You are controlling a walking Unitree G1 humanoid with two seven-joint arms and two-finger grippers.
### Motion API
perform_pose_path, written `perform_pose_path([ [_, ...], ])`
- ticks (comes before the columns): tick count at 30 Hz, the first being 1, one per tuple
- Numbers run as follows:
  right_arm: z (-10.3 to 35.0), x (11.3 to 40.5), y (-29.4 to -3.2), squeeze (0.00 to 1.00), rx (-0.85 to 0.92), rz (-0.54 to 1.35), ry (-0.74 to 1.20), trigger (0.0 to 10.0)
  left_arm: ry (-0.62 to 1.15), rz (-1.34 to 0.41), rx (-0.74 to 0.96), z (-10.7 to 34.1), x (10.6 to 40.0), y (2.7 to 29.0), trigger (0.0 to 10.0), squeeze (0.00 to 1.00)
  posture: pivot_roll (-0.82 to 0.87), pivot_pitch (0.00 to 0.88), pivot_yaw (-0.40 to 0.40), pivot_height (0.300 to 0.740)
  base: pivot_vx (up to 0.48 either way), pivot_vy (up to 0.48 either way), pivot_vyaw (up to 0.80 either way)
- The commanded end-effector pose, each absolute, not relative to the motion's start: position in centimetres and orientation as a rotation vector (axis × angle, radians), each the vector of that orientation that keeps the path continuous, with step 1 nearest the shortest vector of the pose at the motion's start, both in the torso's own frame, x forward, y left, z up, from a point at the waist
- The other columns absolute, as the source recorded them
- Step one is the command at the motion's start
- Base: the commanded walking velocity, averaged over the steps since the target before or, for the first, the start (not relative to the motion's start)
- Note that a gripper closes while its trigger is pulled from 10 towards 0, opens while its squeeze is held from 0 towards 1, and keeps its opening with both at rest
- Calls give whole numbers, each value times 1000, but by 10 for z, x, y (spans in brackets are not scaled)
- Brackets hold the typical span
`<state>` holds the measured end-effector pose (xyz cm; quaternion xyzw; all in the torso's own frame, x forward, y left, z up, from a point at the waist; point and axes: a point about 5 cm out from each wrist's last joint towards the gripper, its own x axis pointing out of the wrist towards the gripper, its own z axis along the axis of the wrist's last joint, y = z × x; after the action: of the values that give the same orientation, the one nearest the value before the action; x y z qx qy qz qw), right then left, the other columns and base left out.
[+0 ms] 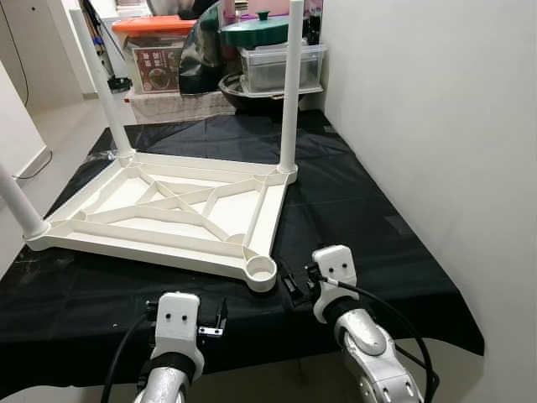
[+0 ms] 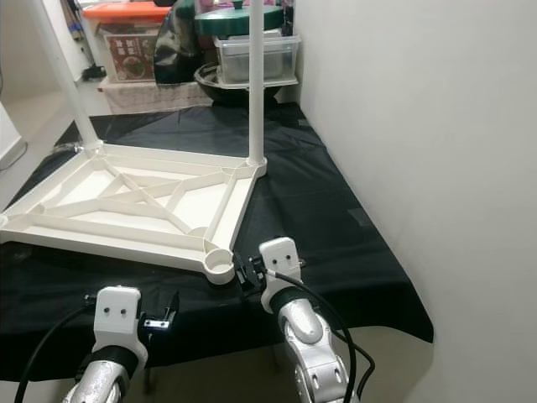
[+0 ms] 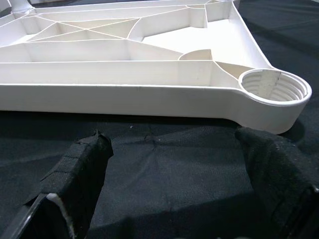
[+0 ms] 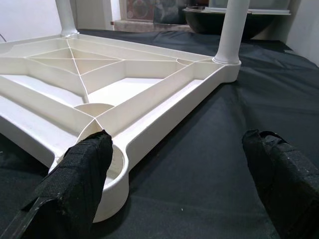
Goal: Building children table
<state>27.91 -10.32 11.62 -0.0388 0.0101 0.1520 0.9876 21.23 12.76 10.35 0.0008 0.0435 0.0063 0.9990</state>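
Black cloth is covering the work surface, running to a white wall on robot's right; bare cloth is lying open betw. wall and tabletop, and along the near edge.

White tabletop is lying upside down on the cloth, ribbed underside up. Three legs are standing in corner sockets: far-right leg, far-left leg, near-left leg. Near-right socket is sitting empty, threaded inside, close to the cloth's front edge.

Storage boxes and a dark bowl are crowding the far end behind the cloth.

Right gripper is hovering just beside the empty socket, on its wall side. Fingers are spread wide, holding nothing; in wrist view one pad is sitting against or just in front of the socket rim, contact unclear, the other is over bare cloth.

Left gripper is hanging near the front edge, short of the tabletop rim. Fingers wide apart, empty, over cloth.
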Motion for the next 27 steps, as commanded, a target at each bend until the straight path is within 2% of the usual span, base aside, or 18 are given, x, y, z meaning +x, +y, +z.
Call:
perform_pose_path([
  [1, 113, 280, -99, 0, -69, 314, 39, 10000, 108, 14, 7, 100, 213, 129, 10000, 0, -8, 0, 27, 740, 0, 0, 0],
  [27, 113, 281, -97, 0, -67, 311, 41, 10000, 107, 12, 0, 101, 213, 131, 10000, 0, -1, 0, 27, 740, 0, 0, 0],
])
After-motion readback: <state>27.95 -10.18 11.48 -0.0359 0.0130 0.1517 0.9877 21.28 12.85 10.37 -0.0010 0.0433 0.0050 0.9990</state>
